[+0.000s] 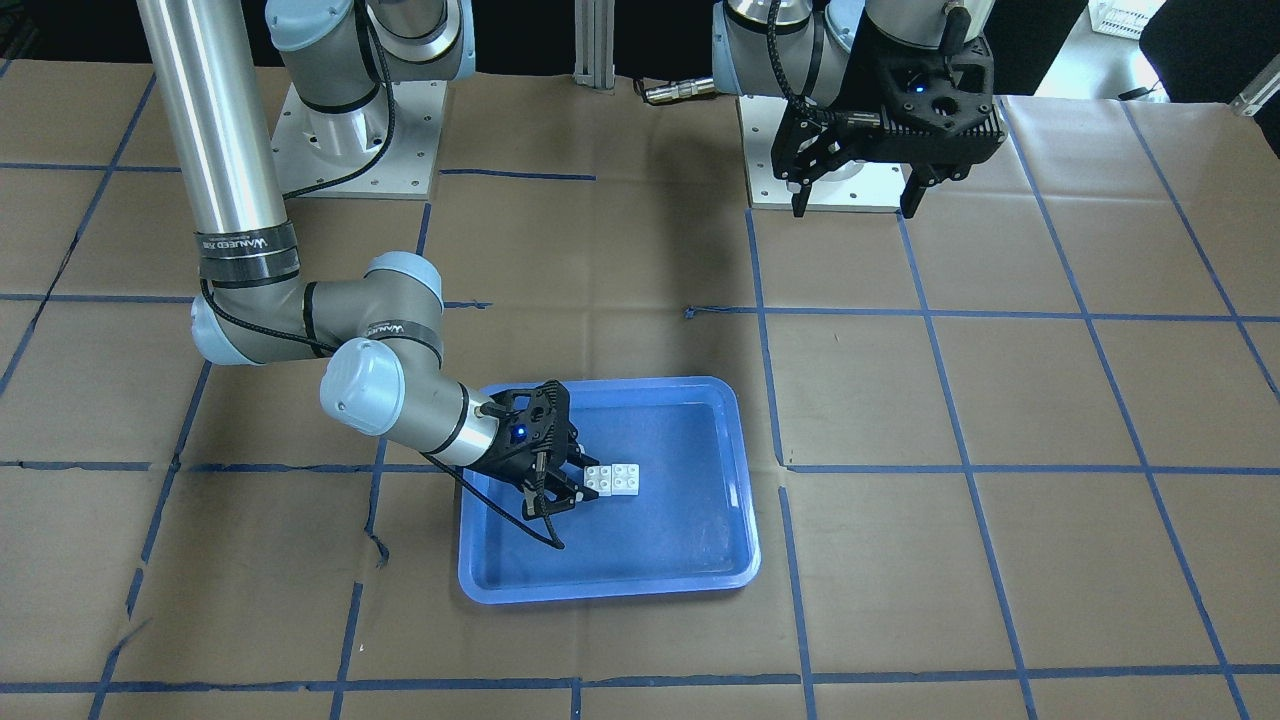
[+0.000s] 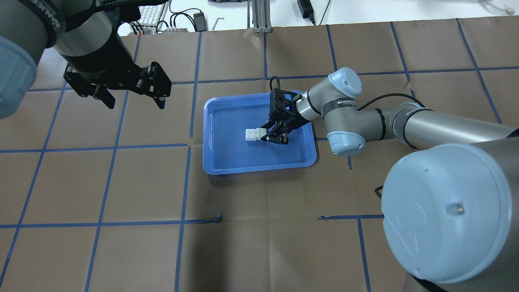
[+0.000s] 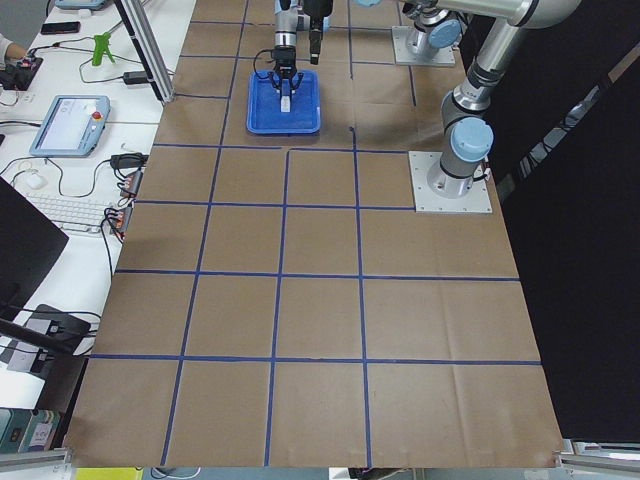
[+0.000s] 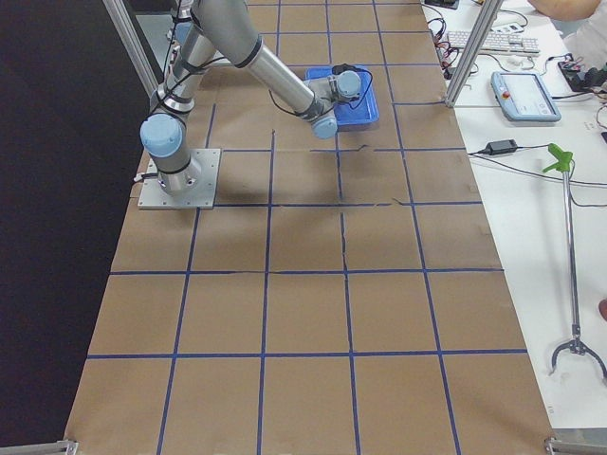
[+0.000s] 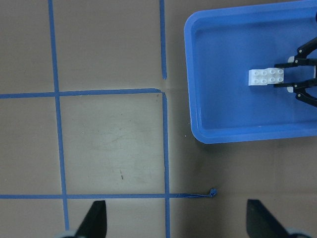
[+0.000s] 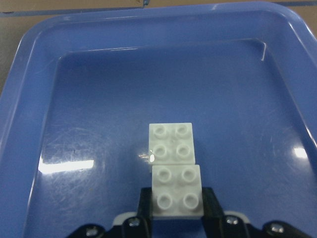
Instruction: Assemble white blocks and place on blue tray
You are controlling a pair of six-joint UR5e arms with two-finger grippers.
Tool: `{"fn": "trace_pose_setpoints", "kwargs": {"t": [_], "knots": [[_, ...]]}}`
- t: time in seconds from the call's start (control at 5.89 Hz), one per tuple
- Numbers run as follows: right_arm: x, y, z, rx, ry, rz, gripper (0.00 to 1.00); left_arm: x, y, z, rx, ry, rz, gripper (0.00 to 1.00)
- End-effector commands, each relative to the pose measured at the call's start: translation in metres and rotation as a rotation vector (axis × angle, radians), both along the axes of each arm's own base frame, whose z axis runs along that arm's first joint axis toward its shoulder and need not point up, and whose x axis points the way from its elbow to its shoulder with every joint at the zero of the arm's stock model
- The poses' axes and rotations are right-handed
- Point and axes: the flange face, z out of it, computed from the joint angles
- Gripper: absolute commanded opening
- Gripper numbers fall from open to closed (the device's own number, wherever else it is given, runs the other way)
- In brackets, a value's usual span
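Blocks are down in the tray, right gripper on them!
The two white blocks [image 6: 173, 168] sit end to end, touching, on the floor of the blue tray [image 2: 259, 170]. The right gripper [image 2: 266, 134] is clamped on the block nearer its wrist. The left gripper [image 2: 135, 104] hangs above the table [image 2: 142, 190], fingers spread wide, well apart from the tray.

Overhead and front views face across the brown papered surface [image 2: 259, 243]; side views stand far; both wrist views share the rectangular blue plastic tray [image 5: 223, 114].
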Motion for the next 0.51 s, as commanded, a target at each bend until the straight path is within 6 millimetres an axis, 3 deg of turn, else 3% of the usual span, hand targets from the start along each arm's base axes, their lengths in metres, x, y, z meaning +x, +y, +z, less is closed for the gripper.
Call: {"fn": "trace_pose_setpoints", "kwargs": {"t": [0.0,0.34], "knots": [[0.0,0.0,0.0001,-0.001,0.0,0.0,0.34,0.0003,0.0007,0.0009,-0.002,0.0,0.001,1.0],[0.0001,-0.0006,0.0007,-0.002,0.0,-0.001,0.4,0.0003,0.0007,0.0009,-0.002,0.0,0.001,1.0]]}}
